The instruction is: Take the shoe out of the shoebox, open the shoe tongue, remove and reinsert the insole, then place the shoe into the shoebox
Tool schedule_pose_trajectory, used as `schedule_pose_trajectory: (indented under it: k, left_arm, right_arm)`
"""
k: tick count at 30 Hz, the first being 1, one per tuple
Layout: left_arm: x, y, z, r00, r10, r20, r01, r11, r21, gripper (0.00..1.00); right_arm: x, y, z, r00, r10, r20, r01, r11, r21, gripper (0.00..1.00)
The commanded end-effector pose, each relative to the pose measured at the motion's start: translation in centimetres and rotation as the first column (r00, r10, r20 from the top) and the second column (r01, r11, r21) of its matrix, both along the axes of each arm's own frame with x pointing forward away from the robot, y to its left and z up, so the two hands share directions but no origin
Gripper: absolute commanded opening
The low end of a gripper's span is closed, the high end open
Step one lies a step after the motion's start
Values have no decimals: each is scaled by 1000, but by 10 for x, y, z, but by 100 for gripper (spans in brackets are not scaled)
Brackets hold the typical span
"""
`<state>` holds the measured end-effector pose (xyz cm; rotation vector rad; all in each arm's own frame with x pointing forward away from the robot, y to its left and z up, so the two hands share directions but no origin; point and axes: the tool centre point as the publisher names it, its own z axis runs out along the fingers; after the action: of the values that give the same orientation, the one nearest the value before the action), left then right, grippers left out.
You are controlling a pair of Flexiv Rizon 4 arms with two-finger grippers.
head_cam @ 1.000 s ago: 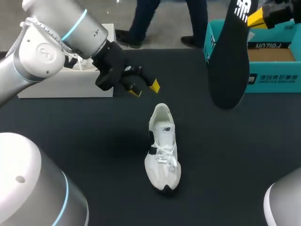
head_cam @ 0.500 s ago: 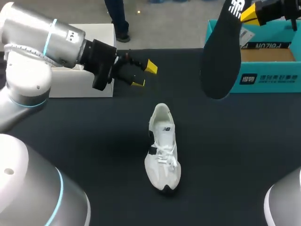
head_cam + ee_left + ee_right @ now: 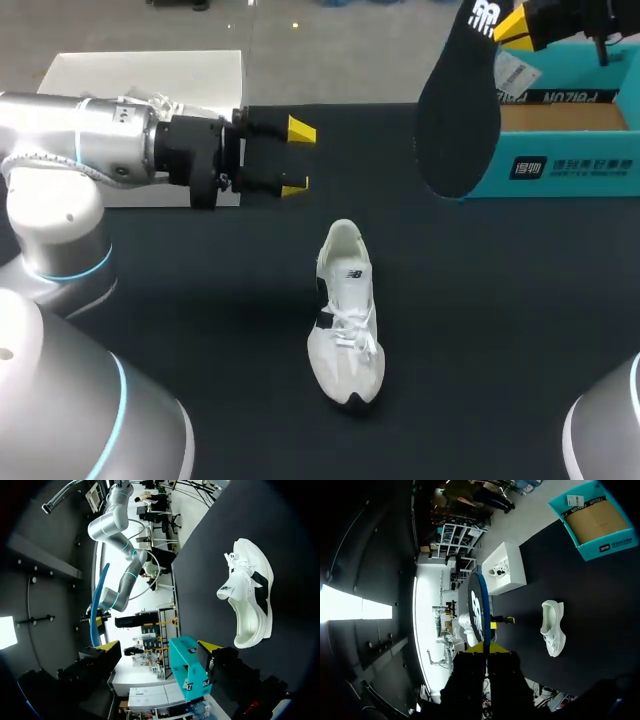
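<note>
A white shoe (image 3: 345, 315) with a black stripe lies on the dark table (image 3: 200, 300), toe toward the front edge. My left gripper (image 3: 298, 158) hovers open behind and left of the shoe's heel, pointing right, with nothing between its fingers. In the left wrist view the shoe (image 3: 250, 592) lies ahead of that gripper (image 3: 159, 647). High at the back right, my right gripper (image 3: 515, 25) is shut on one end of a black insole (image 3: 458, 110), which hangs down in front of the teal shoebox (image 3: 575, 130). The right wrist view shows the insole (image 3: 480, 610) at a slant, rising from the gripper (image 3: 485, 647).
A white box (image 3: 140, 75) with another shoe stands at the back left, behind my left arm. The teal shoebox (image 3: 592, 520) stands open with a brown floor. Bare table surrounds the shoe (image 3: 553, 627).
My left arm has swung so its open gripper now points level to the right, slightly farther back. My right gripper has carried the insole a little left and back.
</note>
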<state>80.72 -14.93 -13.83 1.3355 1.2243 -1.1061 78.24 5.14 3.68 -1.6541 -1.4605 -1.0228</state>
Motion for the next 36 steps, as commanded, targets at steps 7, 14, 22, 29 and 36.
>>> schedule_pose_trajectory:
  k: [7, 14, 22, 29, 36]
  left_arm:
    - [6, 0, -2, 1000, -24, 2, 24, 1000, -7, 100]
    - [6, 0, -2, 1000, -24, 2, 24, 1000, -7, 100]
    - [10, 1, 15, 1000, -12, 13, 12, 999, -49, 100]
    - [10, -1, 44, 999, -1, 48, 5, 996, -87, 100]
    - [14, -2, 48, 999, 11, 51, -5, 994, -108, 100]
  right_arm:
    - [0, 0, 4, 999, -17, 30, 18, 999, -35, 0]
    - [0, 0, 4, 999, -17, 30, 18, 999, -35, 0]
    - [14, 21, -1, 994, -57, -94, 59, 998, 29, 0]
    - [16, 42, -20, 986, -48, -157, 56, 997, 48, 0]
    - [10, 73, -41, 985, 24, -173, -28, 999, -21, 0]
